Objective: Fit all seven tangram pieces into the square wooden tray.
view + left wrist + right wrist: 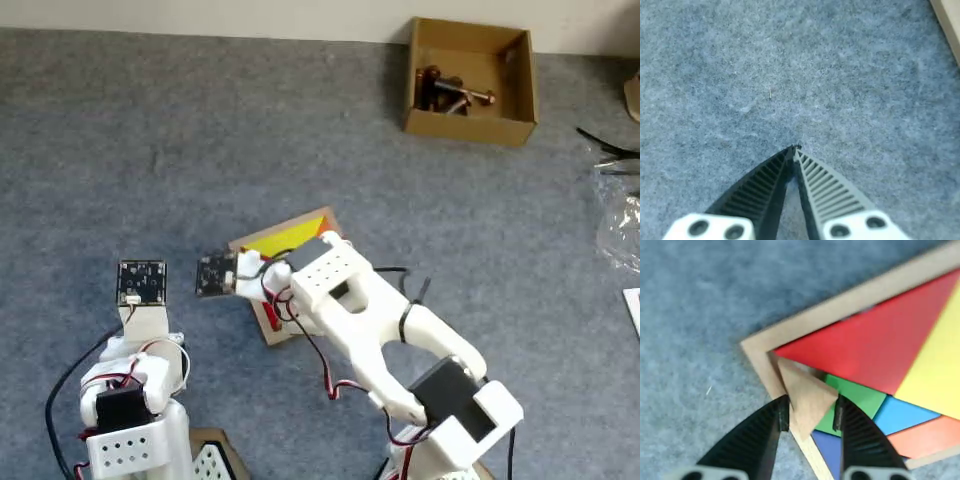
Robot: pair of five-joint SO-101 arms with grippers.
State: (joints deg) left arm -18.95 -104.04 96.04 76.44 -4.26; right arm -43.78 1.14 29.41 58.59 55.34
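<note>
The square wooden tray [840,310] lies on grey carpet and holds a red triangle [875,345], a yellow piece [935,375], a green piece [860,397], blue pieces [902,415] and an orange-red one [930,437]. My right gripper [810,412] is shut on a plain wooden triangle [805,395], which hangs over the tray's corner, its tip near the red triangle. In the high view the right arm [350,290] covers most of the tray [290,228]. My left gripper [794,150] is shut with nothing in it, above bare carpet left of the tray.
A cardboard box [470,80] with small brown objects stands at the back right. Cables and clear plastic [615,220] lie at the right edge. The tray's edge [947,20] shows in a corner of the left wrist view.
</note>
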